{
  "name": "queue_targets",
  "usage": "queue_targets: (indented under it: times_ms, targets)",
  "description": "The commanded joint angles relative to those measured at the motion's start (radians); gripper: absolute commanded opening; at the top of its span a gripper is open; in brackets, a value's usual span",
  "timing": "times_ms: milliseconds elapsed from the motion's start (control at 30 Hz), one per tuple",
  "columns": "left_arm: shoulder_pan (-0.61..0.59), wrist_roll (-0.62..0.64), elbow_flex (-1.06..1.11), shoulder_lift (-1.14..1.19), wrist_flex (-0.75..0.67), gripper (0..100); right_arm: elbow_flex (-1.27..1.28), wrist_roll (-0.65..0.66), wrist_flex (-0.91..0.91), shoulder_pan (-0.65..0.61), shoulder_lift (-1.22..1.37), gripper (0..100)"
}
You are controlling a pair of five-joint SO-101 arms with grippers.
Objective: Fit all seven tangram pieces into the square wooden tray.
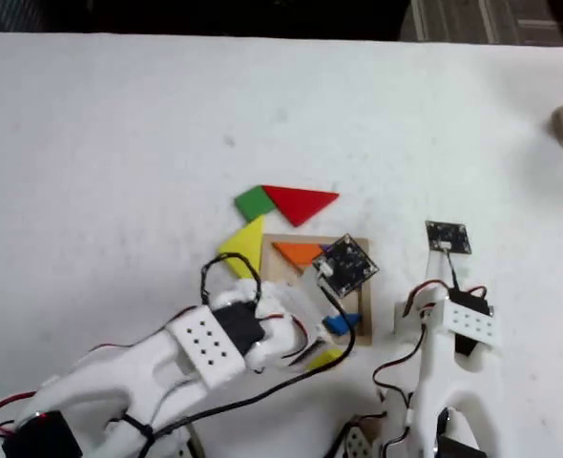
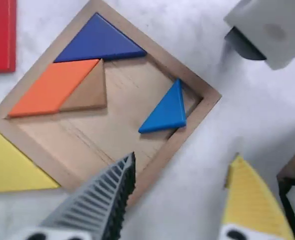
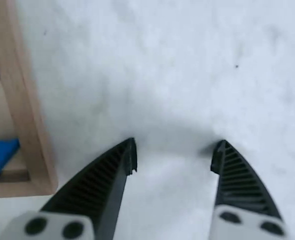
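Well, the square wooden tray (image 2: pixel 187 131) lies on the white worktop (image 1: pixel 119 143) near its front middle, turned so that it sits square under the left arm. It is pale wood with a raised rim and a grained floor, much of it bare. Four pieces are inside. A dark blue triangle (image 2: pixel 100 42) lies flat along one rim, and an orange parallelogram (image 2: pixel 52 87) touches it, fitted along the neighbouring rim. A brown triangle lies beside the orange piece. A small light blue triangle (image 2: pixel 165 112) sits apart from those three, by the opposite rim. I cannot tell whether it lies fully flat.

Outside the tray, a yellow triangle (image 1: pixel 245 243) rests against its edge. A red triangle (image 1: pixel 301 202) and a green piece (image 1: pixel 253 202) lie side by side just beyond the tray, touching each other.

The left claw (image 2: pixel 182 160) hangs over the tray's near rim. It is spread wide with one dark finger and one yellow, and nothing is between them. The right claw (image 3: pixel 175 147) hovers over bare worktop just beside the tray's corner, also spread and holding nothing.
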Motion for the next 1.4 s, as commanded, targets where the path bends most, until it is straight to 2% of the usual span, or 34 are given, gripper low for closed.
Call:
queue_targets:
  times_ms: [0, 100, 167, 267, 500, 667, 867, 1000, 1200, 1367]
  targets:
    - [-0.044, 0.025, -0.049, 0.05, -0.043, 12, -0.048, -0.02, 0.004, 0.094, 0.001, 24.4]
    - [-0.068, 0.026, -0.094, 0.113, -0.043, 1, -0.084, -0.103, 0.004, 0.166, 0.001, 24.3]
    - [-0.067, 0.028, -0.11, 0.153, -0.043, 4, -0.106, -0.144, 0.004, 0.213, 0.001, 24.2]
    - [-0.047, 0.028, -0.127, 0.193, -0.054, 2, -0.127, -0.192, -0.001, 0.263, 0.001, 21.4]
    - [0.059, 0.026, -0.141, 0.196, -0.06, 2, -0.127, -0.196, -0.001, 0.255, 0.002, 21.1]
    - [0.11, 0.028, -0.132, 0.188, -0.126, 2, -0.126, -0.196, -0.001, 0.243, 0.008, 21.1]
    - [0.087, 0.133, -0.147, 0.357, -0.176, 2, -0.126, -0.196, -0.002, 0.248, 0.004, 21.1]
    - [0.065, 0.133, -0.201, 0.446, -0.155, 2, -0.126, -0.196, -0.002, 0.248, 0.004, 21.1]
    - [0.024, 0.138, -0.222, 0.452, -0.163, 2, -0.126, -0.196, -0.002, 0.248, 0.004, 21.1]
    - [-0.041, 0.14, -0.222, 0.456, -0.256, 2, -0.126, -0.196, -0.002, 0.245, 0.007, 21.1]
